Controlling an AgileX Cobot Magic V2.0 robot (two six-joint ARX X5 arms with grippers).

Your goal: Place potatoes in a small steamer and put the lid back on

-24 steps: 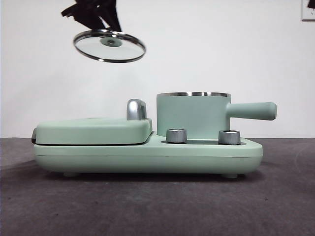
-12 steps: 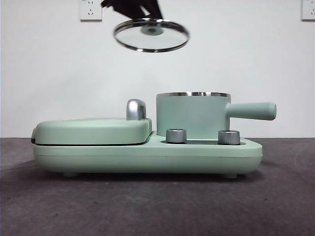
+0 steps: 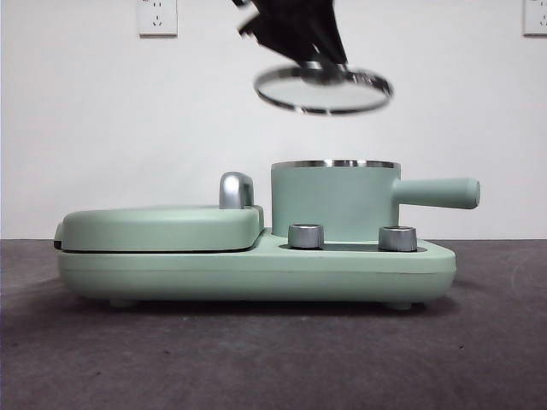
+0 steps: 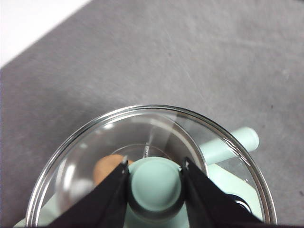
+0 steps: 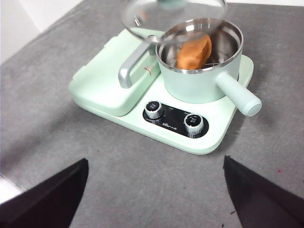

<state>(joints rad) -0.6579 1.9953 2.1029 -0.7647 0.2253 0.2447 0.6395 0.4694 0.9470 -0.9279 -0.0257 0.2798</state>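
While the left gripper [image 4: 156, 183] clamps the knob of the lid [image 3: 323, 90], the lid hangs tilted in the air above the steamer [image 3: 335, 201], not touching its rim. One potato [image 5: 194, 51] sits inside the steamer. Well back from the cooker, the right gripper [image 5: 154, 190] has its jaws spread wide. Small print between the two dials [image 5: 174, 118] is too tiny to read

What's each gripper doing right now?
Left gripper: shut on the lid by its knob, above the small steamer.
Right gripper: open, holding nothing.
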